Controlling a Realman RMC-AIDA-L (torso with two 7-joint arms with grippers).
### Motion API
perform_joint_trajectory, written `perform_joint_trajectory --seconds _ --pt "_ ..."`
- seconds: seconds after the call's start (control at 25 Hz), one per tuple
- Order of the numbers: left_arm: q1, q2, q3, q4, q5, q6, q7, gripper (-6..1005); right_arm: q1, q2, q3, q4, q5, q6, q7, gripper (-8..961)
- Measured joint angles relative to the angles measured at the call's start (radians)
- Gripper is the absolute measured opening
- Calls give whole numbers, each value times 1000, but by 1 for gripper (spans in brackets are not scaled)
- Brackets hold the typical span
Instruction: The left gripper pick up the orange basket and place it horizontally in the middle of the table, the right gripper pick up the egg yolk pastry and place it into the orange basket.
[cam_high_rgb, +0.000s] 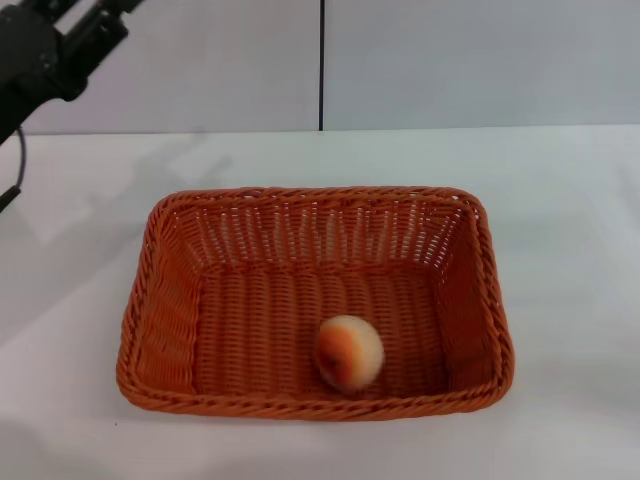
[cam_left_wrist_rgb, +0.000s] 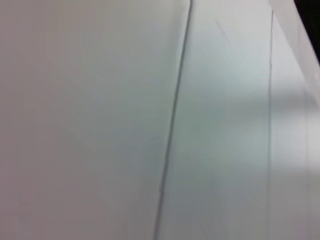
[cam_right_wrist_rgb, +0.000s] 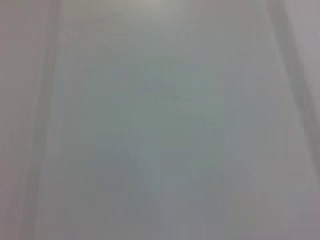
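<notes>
The orange basket (cam_high_rgb: 160, 330) lies lengthwise across the middle of the white table (cam_high_rgb: 560, 200) in the head view. The egg yolk pastry (cam_high_rgb: 349, 353) rests inside it on the woven floor, near the front wall and a little right of centre, orange-brown patch facing left. My left gripper (cam_high_rgb: 92, 28) is raised at the far top left corner, well away from the basket, with only part of its black body showing. The right gripper is out of view. Both wrist views show only plain pale surfaces.
A pale wall with a dark vertical seam (cam_high_rgb: 322, 65) stands behind the table. In the left wrist view a thin seam line (cam_left_wrist_rgb: 175, 110) crosses the pale panel. White tabletop surrounds the basket on every side.
</notes>
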Motion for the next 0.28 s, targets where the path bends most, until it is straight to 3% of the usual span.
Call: perform_joint_trajectory --seconds 0.16,0.2,0.28 --pt "22 -2 -2 -38 -81 -26 77 576 -11 1 34 70 78 -2 -58 658" --pt "39 -3 -12 -102 -169 -31 160 576 -16 2 58 107 127 -3 -68 659" --pt "47 -4 -18 -131 -211 -30 199 576 -18 2 68 118 140 -3 -69 659"
